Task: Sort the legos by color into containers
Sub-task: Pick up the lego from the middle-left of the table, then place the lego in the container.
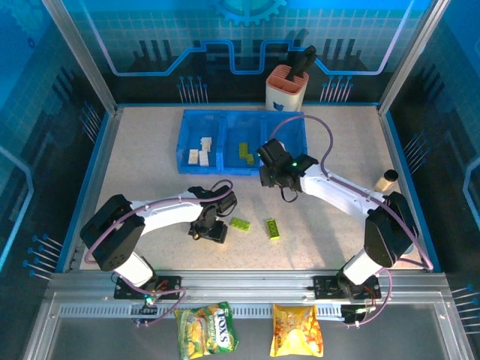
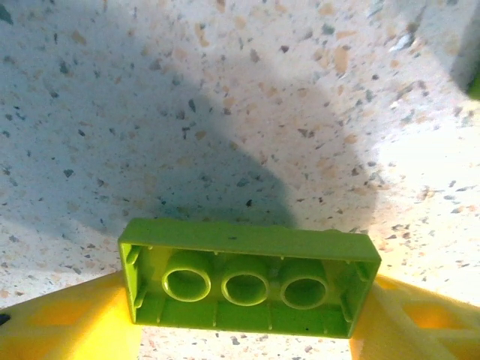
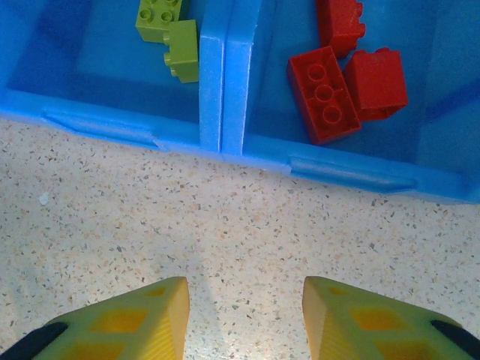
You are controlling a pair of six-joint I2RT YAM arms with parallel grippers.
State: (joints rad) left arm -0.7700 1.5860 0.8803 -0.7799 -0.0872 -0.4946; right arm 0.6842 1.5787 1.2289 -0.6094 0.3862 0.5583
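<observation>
Jaws of your left gripper (image 2: 246, 321) clamp a green brick (image 2: 247, 274) endwise; your right gripper (image 3: 245, 315) gapes empty. Swing fast and the brick could slip.

Overhead camera high behind the table (image 1: 142, 172) at 6 o'clock, tilted down toward blue bins (image 1: 222, 150) at 12, left wrist camera close above a green brick (image 2: 247, 277), right wrist camera near the bins' front wall, bins shared with overhead
</observation>
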